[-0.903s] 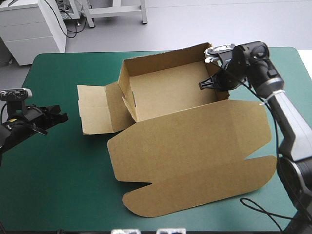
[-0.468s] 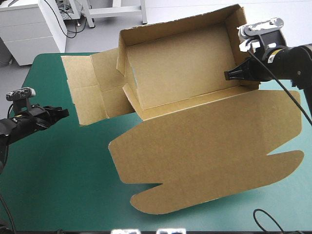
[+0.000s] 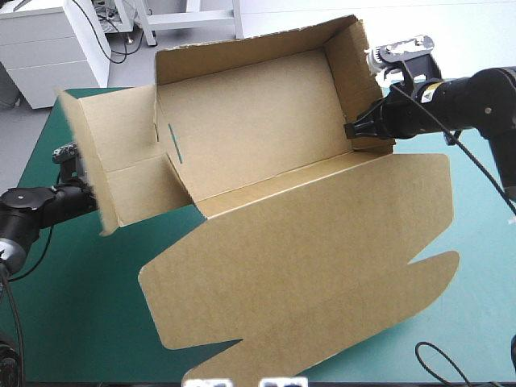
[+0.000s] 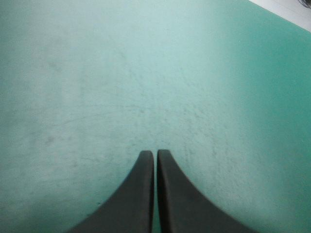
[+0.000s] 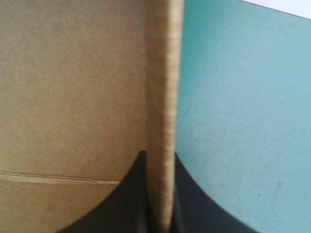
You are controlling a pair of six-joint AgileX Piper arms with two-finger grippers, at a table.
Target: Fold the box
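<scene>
Pinches the brown box (image 3: 258, 137) by its right end wall (image 3: 348, 72) with the right hand (image 3: 352, 129), black fingers (image 5: 131, 194) clamped on the board. Hangs it tilted up over the far half of the teal-green worktop (image 3: 72, 306), lid (image 3: 306, 250) drooping toward the near edge. Moves the left hand (image 4: 155, 154) clenched on nothing by the left edge, just beside the dangling side flap (image 3: 113, 161). Risks plenty on one thin grip: could slip, or crease that wall under the hanging weight. Could also snag the flap on the left hand and twist the box.
</scene>
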